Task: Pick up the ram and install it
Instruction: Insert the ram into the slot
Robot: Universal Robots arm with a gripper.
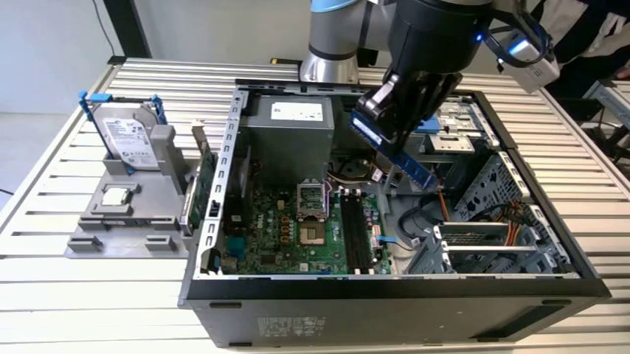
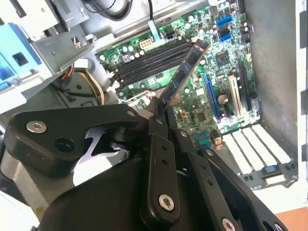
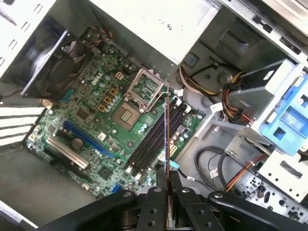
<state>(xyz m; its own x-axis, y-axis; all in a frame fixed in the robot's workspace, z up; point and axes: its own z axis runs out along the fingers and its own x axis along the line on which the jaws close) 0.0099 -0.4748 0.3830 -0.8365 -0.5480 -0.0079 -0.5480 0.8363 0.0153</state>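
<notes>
Gripper (image 2: 160, 109) clamping ram (image 2: 185, 72), thin dark chip-lined stick

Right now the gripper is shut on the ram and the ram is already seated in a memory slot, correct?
Not seated. The gripper is shut on the ram, but the ram is held tilted in the air above the memory slots, in none of them. The second wrist view shows it.

One ram (image 1: 414, 168), one open computer case (image 1: 394, 313), one hard drive (image 1: 131, 136), one expansion card (image 1: 202, 193), one processor chip (image 1: 116, 196), one grey holder (image 1: 123, 242).
</notes>
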